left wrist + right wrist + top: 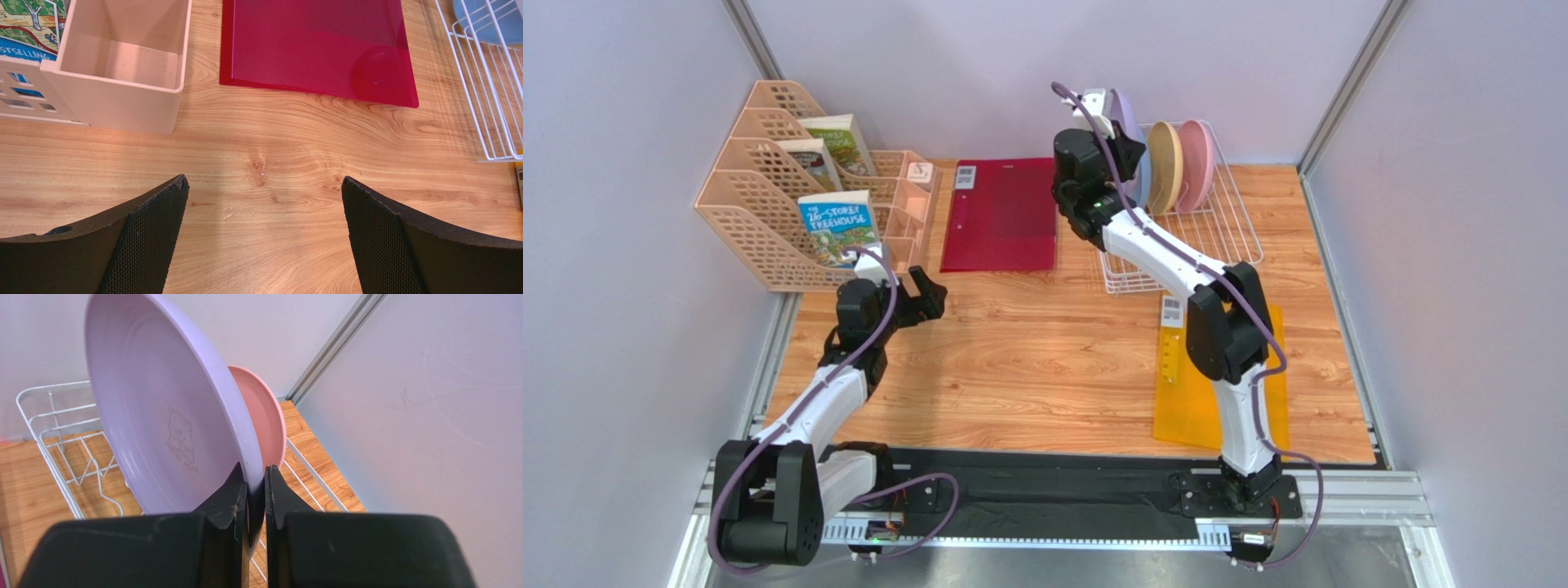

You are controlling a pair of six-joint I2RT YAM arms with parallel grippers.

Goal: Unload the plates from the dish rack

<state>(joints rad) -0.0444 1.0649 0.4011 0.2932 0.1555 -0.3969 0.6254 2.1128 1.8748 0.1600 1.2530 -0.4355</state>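
My right gripper (pixel 1109 120) is shut on the rim of the lavender plate (pixel 1124 116) and holds it upright above the left end of the white wire dish rack (pixel 1234 233). In the right wrist view the gripper (pixel 256 478) pinches the lavender plate (pixel 159 416), with the pink plate (pixel 267 419) behind it and the rack (pixel 55 416) below. The cream-yellow plate (pixel 1165 167) and the pink plate (pixel 1195 162) stand upright in the rack. The blue plate (pixel 1143 180) is mostly hidden behind my arm; its edge shows in the left wrist view (pixel 491 18). My left gripper (pixel 922 298) is open and empty over bare wood (pixel 263 184).
Peach lattice file holders (pixel 768 196) with books stand at the back left, with a peach box (pixel 123 67) beside them. A red folder (pixel 999 214) lies flat at the back centre. A yellow sheet (pixel 1192 392) lies at the right front. Walls close in left, right and back.
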